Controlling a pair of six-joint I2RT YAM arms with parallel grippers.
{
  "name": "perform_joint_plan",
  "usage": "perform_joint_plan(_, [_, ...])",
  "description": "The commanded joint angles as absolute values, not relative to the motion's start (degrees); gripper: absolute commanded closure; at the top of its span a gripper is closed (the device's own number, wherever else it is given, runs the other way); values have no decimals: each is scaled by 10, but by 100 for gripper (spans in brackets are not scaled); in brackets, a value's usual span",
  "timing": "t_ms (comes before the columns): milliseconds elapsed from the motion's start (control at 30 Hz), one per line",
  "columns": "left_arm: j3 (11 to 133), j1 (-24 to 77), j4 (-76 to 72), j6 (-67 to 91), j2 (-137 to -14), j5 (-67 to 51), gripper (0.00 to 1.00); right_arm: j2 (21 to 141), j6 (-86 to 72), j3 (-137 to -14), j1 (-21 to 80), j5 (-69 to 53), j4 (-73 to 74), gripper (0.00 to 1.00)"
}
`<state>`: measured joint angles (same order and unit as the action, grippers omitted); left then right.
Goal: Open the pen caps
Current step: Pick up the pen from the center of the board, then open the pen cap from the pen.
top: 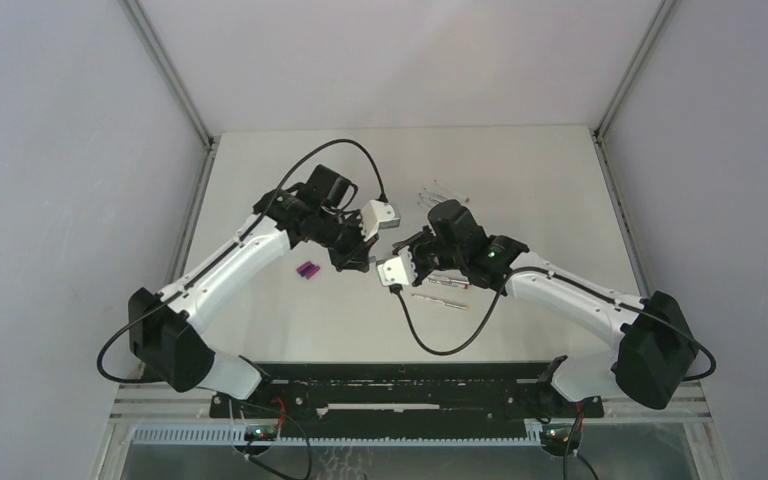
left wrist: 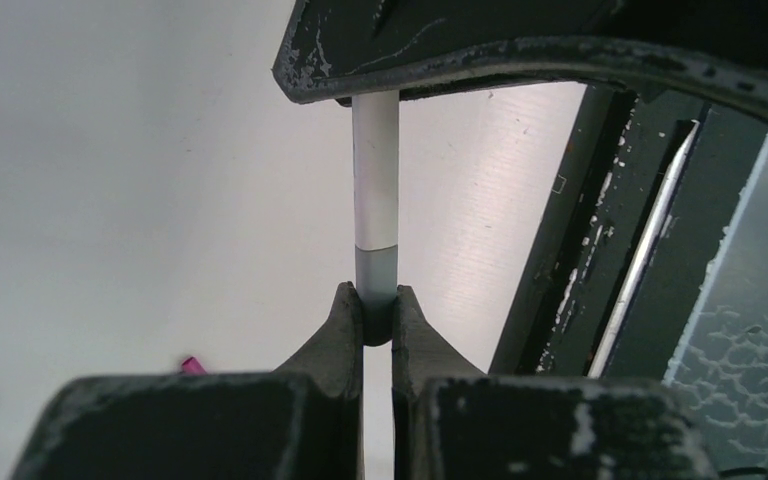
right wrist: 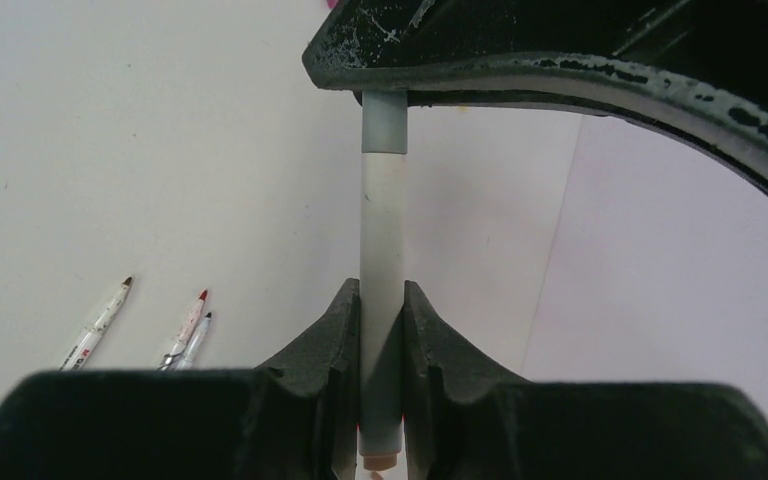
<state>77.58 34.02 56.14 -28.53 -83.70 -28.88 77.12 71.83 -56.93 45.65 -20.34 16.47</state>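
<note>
A pale tabletop (top: 520,180) is seen from above, enclosed by plain walls. Over its middle the left arm (top: 230,255) and the right arm (top: 570,290) are brought together, their heads almost touching.

The left pincer (left wrist: 378,310) is clamped on a grey cap (left wrist: 376,265). Its two dark fingers (left wrist: 340,330) are pressed against the cap's sides, with only the cap's width left between them. The right pincer (right wrist: 382,300) is clamped on the white barrel of the same pen (right wrist: 382,220), which is gripped partway along its length. A short stub of the pen is left showing behind the fingers.

The pen is thus held above the tabletop, stretched straight between the two pincers. The grey cap is seated on the barrel's end, and no gap is seen at the joint.

Three other pens (right wrist: 188,325) with bared tips are seen lying on the tabletop in the right wrist view, close together. More thin pens (top: 438,192) are laid farther back, behind the right arm.

Three small loose caps (top: 307,270), one purple and two magenta, are laid side by side just under the left arm.
</note>
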Motion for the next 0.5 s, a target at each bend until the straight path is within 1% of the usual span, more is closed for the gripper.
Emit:
perform_joint_plan(0, [762,339,507,-280,-780,-257,100,782,707,-579,438,-207,216,100])
perform_joint_plan(267, [743,339,486,-277,-751,-249,100,789,702,-588,437,-204,224,100])
perform_joint_plan(467, [760,321,521,-281,-777,-322,100,780,709,-582,434,-176,208,100])
